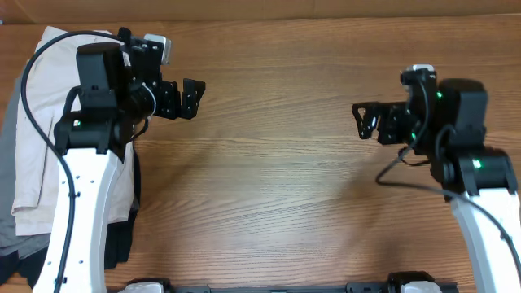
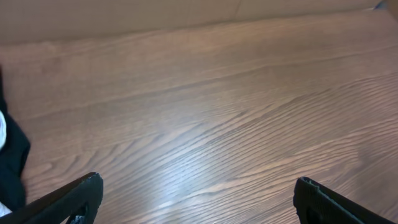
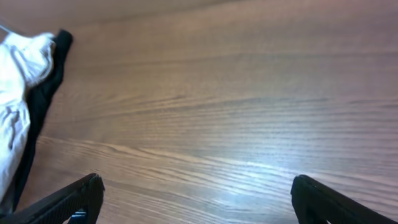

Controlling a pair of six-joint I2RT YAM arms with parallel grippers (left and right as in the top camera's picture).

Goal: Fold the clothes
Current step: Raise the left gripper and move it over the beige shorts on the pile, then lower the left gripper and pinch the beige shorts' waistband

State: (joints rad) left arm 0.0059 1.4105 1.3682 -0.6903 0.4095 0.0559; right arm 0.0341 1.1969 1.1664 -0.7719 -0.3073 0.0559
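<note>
Count, overhead view: garments 3 in total, namely 1 pair of pale beige shorts [image 1: 37, 122], 1 grey garment [image 1: 8, 146] and 1 black garment [image 1: 122, 236]. Arms 2, the left arm [image 1: 81, 203] and the right arm [image 1: 488, 220], with 1 hand each: left hand [image 1: 194, 98], right hand [image 1: 360, 120]. Each wrist view shows 2 fingers [image 2: 78, 199] per hand; tabletop [image 1: 277, 187] 1.
</note>
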